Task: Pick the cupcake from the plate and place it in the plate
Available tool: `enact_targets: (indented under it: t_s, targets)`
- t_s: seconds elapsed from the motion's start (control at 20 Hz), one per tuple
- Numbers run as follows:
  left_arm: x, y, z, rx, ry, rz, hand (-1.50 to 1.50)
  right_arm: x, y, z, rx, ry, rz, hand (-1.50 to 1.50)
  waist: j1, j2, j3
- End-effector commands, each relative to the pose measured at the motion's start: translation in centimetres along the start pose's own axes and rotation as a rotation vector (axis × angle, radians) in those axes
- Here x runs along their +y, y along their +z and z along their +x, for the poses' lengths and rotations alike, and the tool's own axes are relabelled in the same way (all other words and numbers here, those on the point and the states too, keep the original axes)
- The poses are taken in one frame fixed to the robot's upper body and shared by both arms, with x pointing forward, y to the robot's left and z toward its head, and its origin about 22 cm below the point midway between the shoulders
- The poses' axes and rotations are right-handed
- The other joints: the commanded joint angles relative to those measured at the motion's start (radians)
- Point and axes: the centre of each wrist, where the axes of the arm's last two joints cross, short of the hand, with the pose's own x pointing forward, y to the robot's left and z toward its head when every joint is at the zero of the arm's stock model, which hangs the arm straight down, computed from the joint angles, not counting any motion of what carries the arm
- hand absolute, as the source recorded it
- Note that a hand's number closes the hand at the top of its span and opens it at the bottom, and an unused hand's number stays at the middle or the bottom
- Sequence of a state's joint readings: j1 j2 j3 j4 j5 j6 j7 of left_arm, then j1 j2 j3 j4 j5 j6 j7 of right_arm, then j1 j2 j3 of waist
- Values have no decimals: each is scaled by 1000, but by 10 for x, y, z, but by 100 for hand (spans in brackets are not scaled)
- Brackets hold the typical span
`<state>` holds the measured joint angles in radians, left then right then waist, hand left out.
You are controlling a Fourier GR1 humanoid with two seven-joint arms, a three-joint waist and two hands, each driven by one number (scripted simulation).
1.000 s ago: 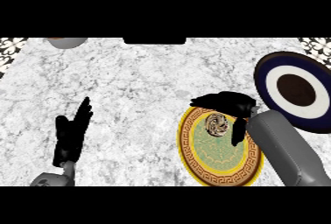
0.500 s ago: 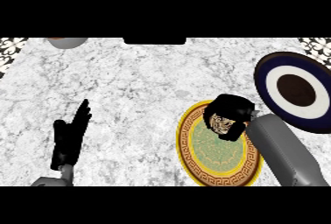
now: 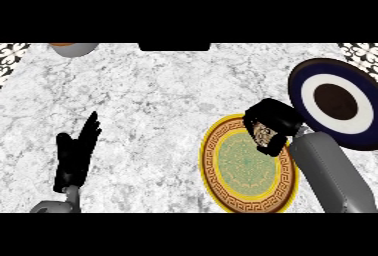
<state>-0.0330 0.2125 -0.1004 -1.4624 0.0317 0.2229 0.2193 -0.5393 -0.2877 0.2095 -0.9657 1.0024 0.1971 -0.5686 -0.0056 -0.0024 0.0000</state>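
My right hand (image 3: 275, 120) is curled round the cupcake (image 3: 263, 134), of which only a patterned sliver shows between the fingers. It hangs over the upper right rim of the yellow plate (image 3: 247, 167) with the green centre and gold key border. To the right lies the navy plate (image 3: 336, 102) with a white ring and dark centre. My left hand (image 3: 77, 155) rests open at the lower left, fingers pointing up.
A grey bowl (image 3: 72, 48) sits at the counter's far left edge. A dark slot (image 3: 174, 46) shows at the top middle. Patterned tiles (image 3: 13, 52) mark both upper corners. Marble counter spreads between the two hands.
My right hand has closed round the cupcake and lifted it up and to the right, towards the navy plate. The left hand has barely moved.
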Motion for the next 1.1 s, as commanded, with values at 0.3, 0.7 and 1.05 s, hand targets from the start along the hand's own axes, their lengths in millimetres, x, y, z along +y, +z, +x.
enact_targets:
  t_s: [0.3, 0.7, 1.05]
  targets:
    - [6, 0, -9, -4, 11, 19, 0, -2, 71, -1, 276, 156, -423, 150, -15, -3, -1]
    - [16, 4, -7, 21, -11, 21, 0, -48, 136, 23, 321, 147, -831, 150, -26, -6, 0]
    - [-5, 3, -1, -4, -6, -21, 0, -73, 167, -14, 485, 49, -902, 150, 6, 3, 0]
